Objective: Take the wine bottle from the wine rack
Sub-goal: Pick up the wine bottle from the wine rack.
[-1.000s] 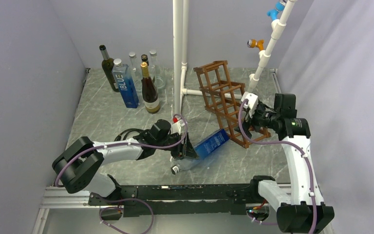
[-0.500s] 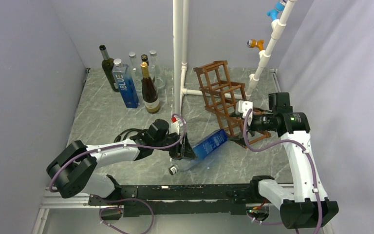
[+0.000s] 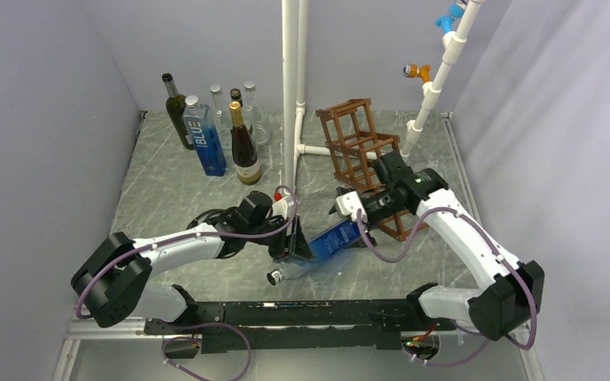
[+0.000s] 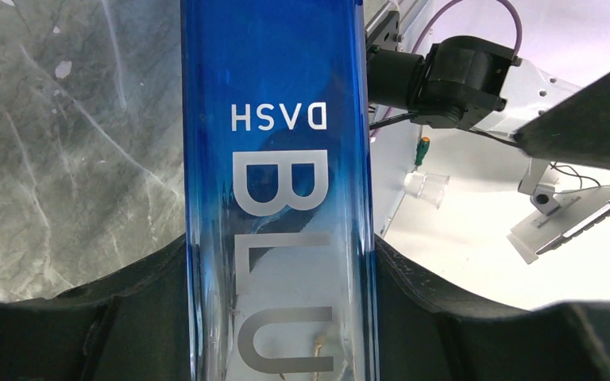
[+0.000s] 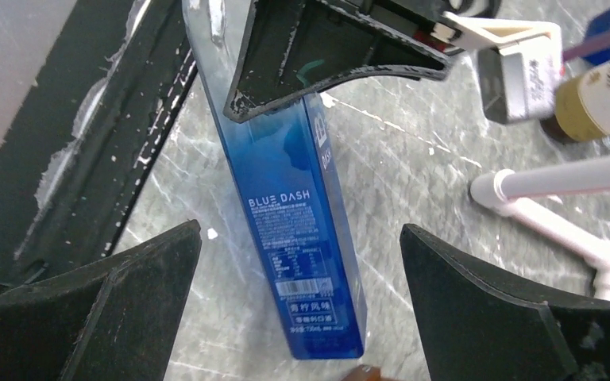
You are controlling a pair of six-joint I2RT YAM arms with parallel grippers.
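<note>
Left claw (image 3: 295, 246) is clamped on the blue wine bottle (image 3: 340, 236) near its shoulder. The bottle lies slanted low over the tabletop (image 3: 175, 198), cap toward the near edge, base just beside the wine rack (image 3: 365, 143) and out of its cells. Right claw (image 5: 299, 230) is spread wide above the bottle's base end, gripping nothing. Spare bottles (image 3: 245, 151) stand far left.

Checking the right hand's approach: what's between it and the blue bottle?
Nothing: in the right wrist view the blue bottle lies in plain sight between the right hand's open fingers, bare marble table around it.
</note>
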